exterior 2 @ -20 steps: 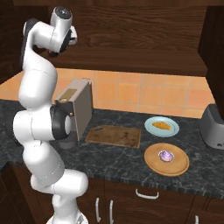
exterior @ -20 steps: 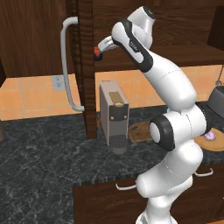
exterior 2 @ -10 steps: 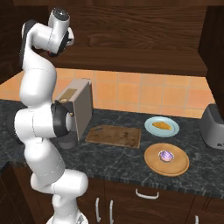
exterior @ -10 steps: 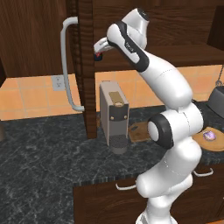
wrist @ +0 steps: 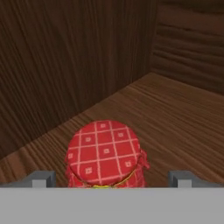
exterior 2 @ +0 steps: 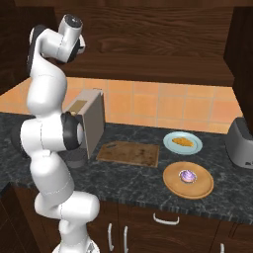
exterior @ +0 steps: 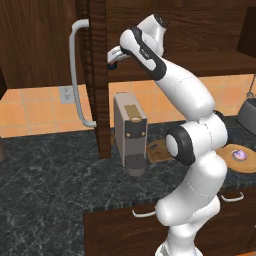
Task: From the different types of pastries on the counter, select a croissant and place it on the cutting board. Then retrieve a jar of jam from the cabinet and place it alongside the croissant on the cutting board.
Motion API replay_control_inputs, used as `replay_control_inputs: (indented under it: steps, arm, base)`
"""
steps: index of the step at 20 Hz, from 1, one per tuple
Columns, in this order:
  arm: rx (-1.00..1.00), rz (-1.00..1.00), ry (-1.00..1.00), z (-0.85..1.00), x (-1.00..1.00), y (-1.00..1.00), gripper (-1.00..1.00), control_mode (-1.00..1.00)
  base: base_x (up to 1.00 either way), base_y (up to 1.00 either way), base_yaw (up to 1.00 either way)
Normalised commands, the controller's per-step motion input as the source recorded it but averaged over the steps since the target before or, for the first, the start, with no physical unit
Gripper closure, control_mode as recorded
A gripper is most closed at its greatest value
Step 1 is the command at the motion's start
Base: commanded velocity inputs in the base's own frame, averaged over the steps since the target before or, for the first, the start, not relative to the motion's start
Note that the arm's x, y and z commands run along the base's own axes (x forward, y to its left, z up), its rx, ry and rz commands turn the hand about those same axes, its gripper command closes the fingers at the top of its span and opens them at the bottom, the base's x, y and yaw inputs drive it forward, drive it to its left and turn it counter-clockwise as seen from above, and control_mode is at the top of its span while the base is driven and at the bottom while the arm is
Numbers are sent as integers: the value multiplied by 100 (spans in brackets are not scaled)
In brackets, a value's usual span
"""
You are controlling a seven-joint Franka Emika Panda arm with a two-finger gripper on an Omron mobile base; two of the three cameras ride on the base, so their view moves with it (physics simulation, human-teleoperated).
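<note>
evenly lit, soft and shadowless throughout; rendered, sharp to the edges, without blur or glare. dim brown inside the cabinet (wrist: 87, 65); faint sheen on the white arm (exterior: 190, 95).

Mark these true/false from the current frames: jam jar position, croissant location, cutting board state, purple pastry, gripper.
1. The jar of jam sits on the cabinet shelf between the gripper's fingertips. True.
2. The croissant lies on the cutting board. False: it lies on the light blue plate, and the board is bare.
3. The purplish-white pastry sits on the round wooden plate. True.
4. The jaws are shut tight on the jar's lid. False: the fingertips stand apart on either side of the jar.
5. The coffee machine stands on the counter next to the cutting board. True.
</note>
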Motion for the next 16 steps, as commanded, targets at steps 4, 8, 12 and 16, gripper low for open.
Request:
replay_control_inputs:
  steps: [4,8,12,16]
  arm:
    - [0,0,0,-11,-2,47,-100,-100]
    - [0,1,0,-7,-2,31,100,-100]
    - [0,4,0,0,0,0,100,-100]
    - [0,0,-11,12,-25,-13,100,-100]
  base:
    - [0,0,0]
    - [0,0,0]
    - [0,0,0]
    - [0,0,0]
